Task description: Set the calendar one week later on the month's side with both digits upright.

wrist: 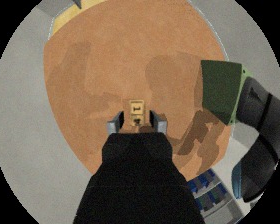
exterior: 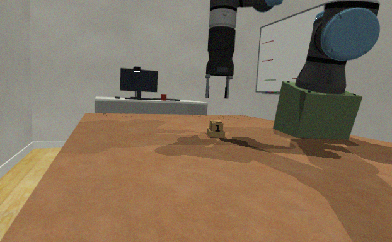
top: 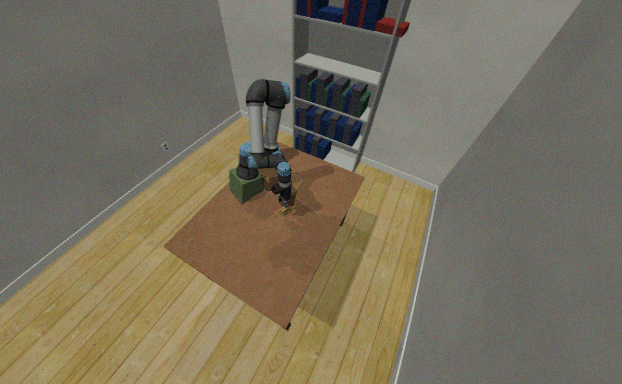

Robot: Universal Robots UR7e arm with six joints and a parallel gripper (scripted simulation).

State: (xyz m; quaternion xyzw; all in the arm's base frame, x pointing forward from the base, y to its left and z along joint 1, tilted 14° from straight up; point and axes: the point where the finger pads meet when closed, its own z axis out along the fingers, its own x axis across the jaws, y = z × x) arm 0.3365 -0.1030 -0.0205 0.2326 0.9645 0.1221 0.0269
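Note:
The small wooden calendar tray (exterior: pixel 215 134) sits flat on the table. One wooden cube (exterior: pixel 217 126) (wrist: pixel 136 108) stands in it, with an upright black 1 on the side facing the exterior camera and a dark mark on top in the wrist view that I cannot read. The other cube (wrist: pixel 137 120) is beside it in the wrist view, with a sideways 1 on top. It is mostly hidden in the exterior view. The month side and its date are not readable. My gripper (exterior: pixel 217 96) (wrist: pixel 136 115) is open and empty, above the tray, clear of both cubes.
The brown table top (top: pixel 250 250) (exterior: pixel 138 189) bears the tray. The green base block (top: pixel 246 185) (exterior: pixel 318 113) (wrist: pixel 221 90) under the arm stands to the right in the exterior view. A shelf (top: pixel 337 65) stands behind the table in the top view.

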